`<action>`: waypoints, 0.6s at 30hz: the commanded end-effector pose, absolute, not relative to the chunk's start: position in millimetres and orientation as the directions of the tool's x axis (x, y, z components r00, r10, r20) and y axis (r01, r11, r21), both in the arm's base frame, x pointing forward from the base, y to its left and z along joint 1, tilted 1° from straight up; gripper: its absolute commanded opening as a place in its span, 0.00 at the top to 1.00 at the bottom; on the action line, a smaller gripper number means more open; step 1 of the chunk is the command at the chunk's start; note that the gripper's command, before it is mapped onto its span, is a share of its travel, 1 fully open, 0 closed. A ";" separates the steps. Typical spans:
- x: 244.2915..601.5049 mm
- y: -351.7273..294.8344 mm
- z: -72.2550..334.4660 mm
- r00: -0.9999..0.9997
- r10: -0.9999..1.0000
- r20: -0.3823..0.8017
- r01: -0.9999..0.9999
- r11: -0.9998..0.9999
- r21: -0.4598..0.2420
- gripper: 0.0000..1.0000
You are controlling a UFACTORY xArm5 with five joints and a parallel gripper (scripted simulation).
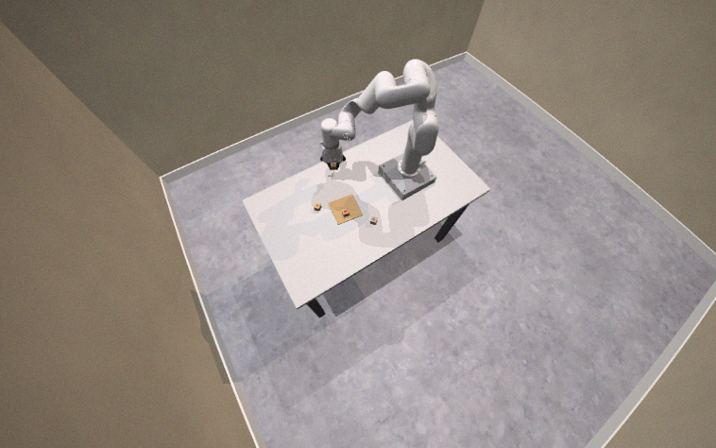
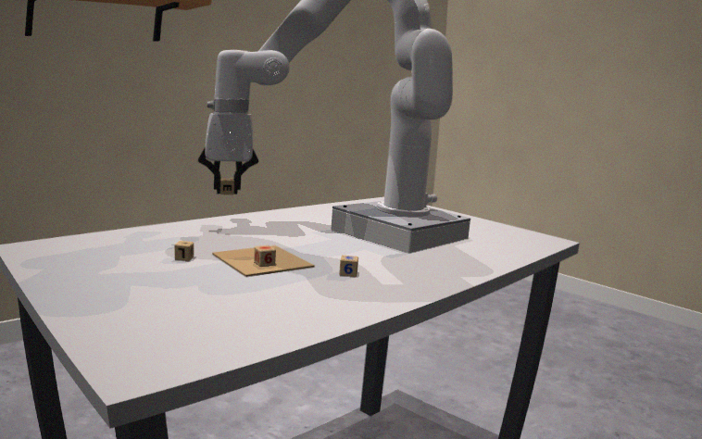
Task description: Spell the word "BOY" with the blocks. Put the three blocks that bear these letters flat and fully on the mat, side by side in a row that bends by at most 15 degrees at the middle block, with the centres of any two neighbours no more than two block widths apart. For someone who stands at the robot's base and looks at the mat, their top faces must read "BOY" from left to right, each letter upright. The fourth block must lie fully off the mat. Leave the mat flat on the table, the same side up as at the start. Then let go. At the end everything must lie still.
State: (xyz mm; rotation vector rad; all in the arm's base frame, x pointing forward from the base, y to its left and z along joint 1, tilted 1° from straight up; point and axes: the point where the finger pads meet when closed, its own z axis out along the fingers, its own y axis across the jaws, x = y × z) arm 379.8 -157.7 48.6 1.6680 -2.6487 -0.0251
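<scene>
Blocks first: your claw (image 2: 227, 187) grips one block (image 2: 227, 186) high above the bench (image 2: 258, 320), back from the mat (image 2: 235, 259). A red-marked block (image 2: 265, 256) sits on the mat. A dark-marked block (image 2: 183, 251) lies off the mat on one side and a blue-marked block (image 2: 348, 266) off it on the other. The arm's base plate (image 2: 450, 227) stands near the blue-marked one. Nothing blocks the air under your claw.

Tan walls (image 1: 78, 221), mottled grey floor (image 1: 475, 317), white dark-legged table (image 2: 206, 331).
</scene>
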 end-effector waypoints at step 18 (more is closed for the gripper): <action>380.6 -157.5 40.3 0.110 -0.994 -0.008 -0.994 -0.110 0.014 0.73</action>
